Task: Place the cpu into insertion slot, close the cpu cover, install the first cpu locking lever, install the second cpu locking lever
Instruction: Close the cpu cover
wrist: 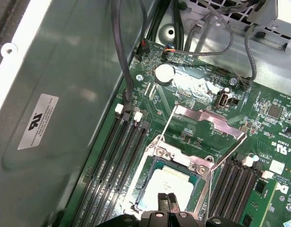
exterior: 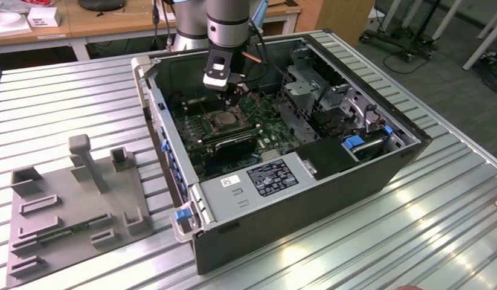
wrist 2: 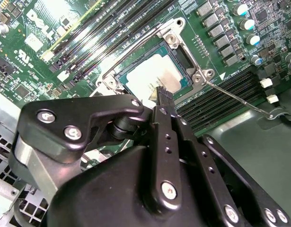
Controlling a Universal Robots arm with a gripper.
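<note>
The cpu (wrist: 166, 182) (wrist 2: 147, 75), a dull silver square, lies in the insertion slot (wrist: 159, 149) (wrist 2: 180, 56) on the green motherboard (exterior: 264, 121), its top uncovered. The cpu cover (wrist: 209, 124), a silvery frame plate, stands swung up beyond the slot's far end. Two thin wire levers (wrist: 166, 123) (wrist 2: 237, 98) stick out unlatched on either side. My gripper (wrist: 167, 201) (wrist 2: 160, 94) (exterior: 234, 90) hangs just above the cpu's near edge. Its black fingers are shut together with nothing between them.
Long black memory slots (wrist: 119, 156) (wrist 2: 112, 23) flank the socket on both sides. Dark cables (wrist: 124, 56) hang along the case wall. The open computer case (exterior: 313, 193) walls in the board, with a drive cage (exterior: 313, 90). A grey fixture plate (exterior: 79, 193) lies at the exterior view's left.
</note>
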